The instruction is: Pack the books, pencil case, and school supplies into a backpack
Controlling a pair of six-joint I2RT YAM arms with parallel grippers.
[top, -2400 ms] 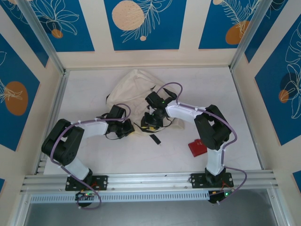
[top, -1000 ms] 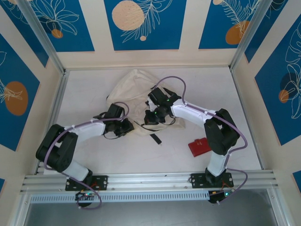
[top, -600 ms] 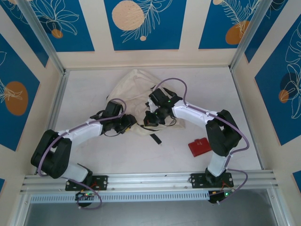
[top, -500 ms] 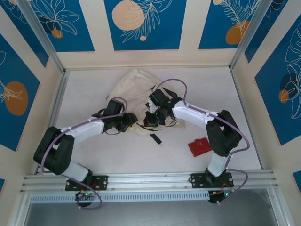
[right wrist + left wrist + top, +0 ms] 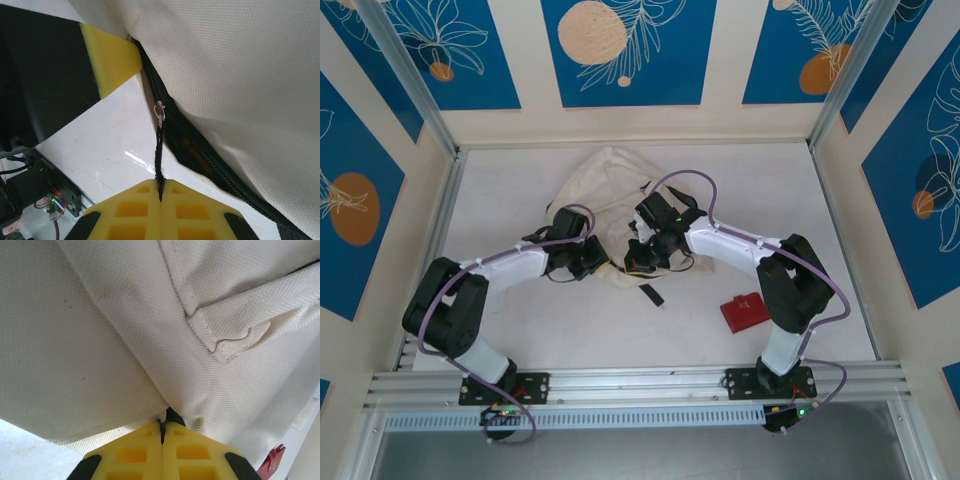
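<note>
Jaws of left gripper (image 5: 162,427) closed tight on backpack (image 5: 115,325) fold, right gripper (image 5: 161,187) pinching black zipper cord (image 5: 159,150) (taut)

Bright even light, soft shadows, crisp close-ups

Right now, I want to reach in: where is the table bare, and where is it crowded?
Bare: the table right of the backpack, beyond the red object, and the strip left of the backpack. Crowded: the backpack's near edge, where left gripper pinches fabric and right gripper holds the zipper pull.
</note>
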